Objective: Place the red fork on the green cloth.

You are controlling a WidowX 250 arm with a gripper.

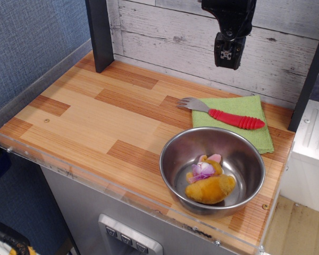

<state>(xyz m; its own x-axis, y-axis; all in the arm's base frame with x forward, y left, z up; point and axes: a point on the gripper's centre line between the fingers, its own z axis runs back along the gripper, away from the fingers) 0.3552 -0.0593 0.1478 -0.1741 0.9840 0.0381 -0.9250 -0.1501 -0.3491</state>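
Observation:
The red fork (235,119) lies flat on the green cloth (253,130) at the back right of the wooden table. Its red ribbed handle rests across the cloth, and its silver head (191,103) sticks out over the cloth's left edge onto the wood. My gripper (226,58) hangs high above the table, up and slightly left of the cloth, in front of the white plank wall. It holds nothing. Its fingers point down and are wide open.
A steel bowl (175,151) sits at the front right, just in front of the cloth, with a yellow-brown plush toy (209,184) inside. A black post (99,33) stands at the back left. A clear acrylic rim (69,171) runs along the table's front edge.

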